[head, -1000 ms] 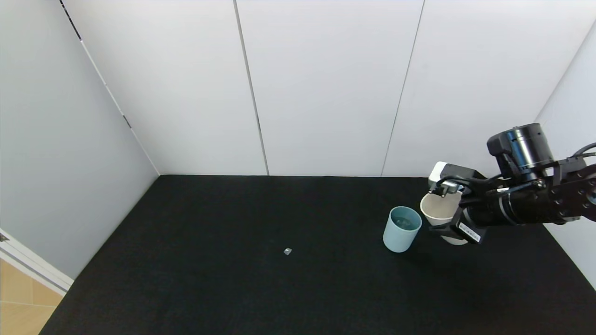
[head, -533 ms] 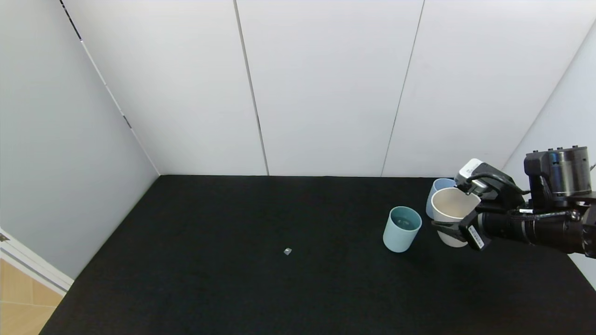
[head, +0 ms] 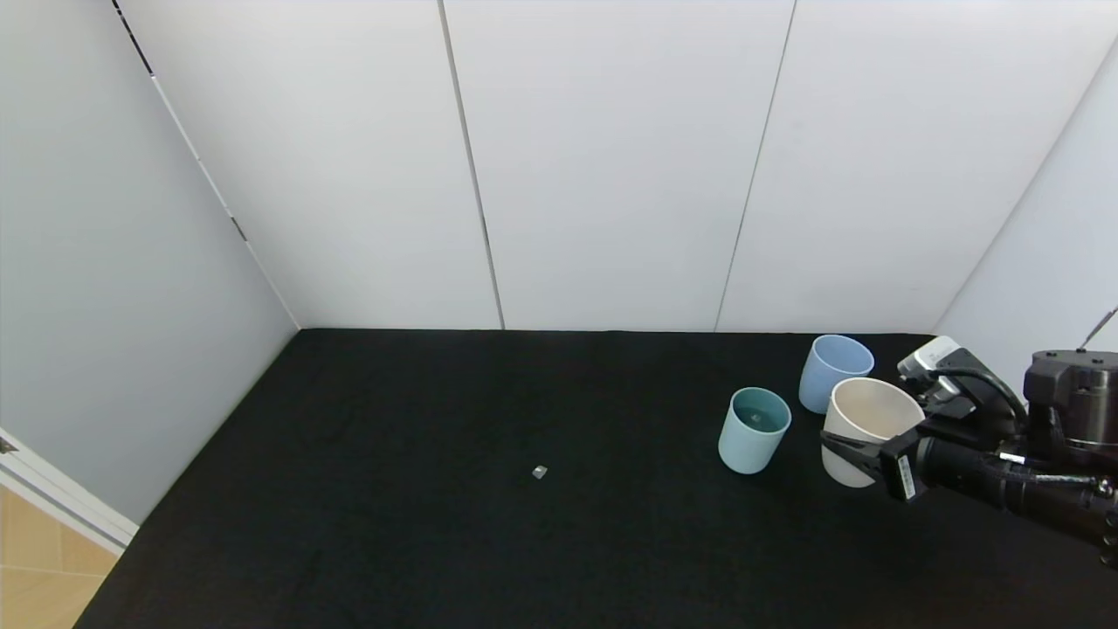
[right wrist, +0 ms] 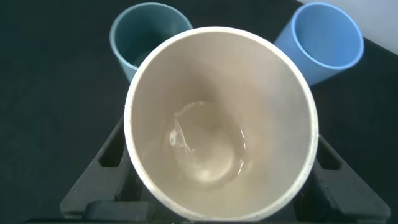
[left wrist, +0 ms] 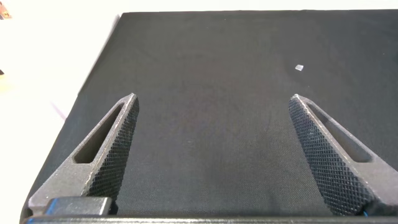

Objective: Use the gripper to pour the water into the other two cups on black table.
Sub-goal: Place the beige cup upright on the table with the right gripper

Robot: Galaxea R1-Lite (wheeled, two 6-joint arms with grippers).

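My right gripper is shut on the cream-white cup, holding it about upright near the black table at the right. A little water lies in the bottom of the cream cup, between the gripper's fingers. The teal-green cup stands just left of it, with a greyish surface inside. The periwinkle blue cup stands behind it. Both also show in the right wrist view, the teal cup and the blue cup. My left gripper is open and empty over bare table.
A small grey bit lies mid-table; it also shows in the left wrist view. White panel walls enclose the table at the back and on both sides, and the right wall is close to the cups.
My right arm drew back to the right and came down with the cream cup, which went from tilted toward the teal cup to about upright. The blue cup came into view.
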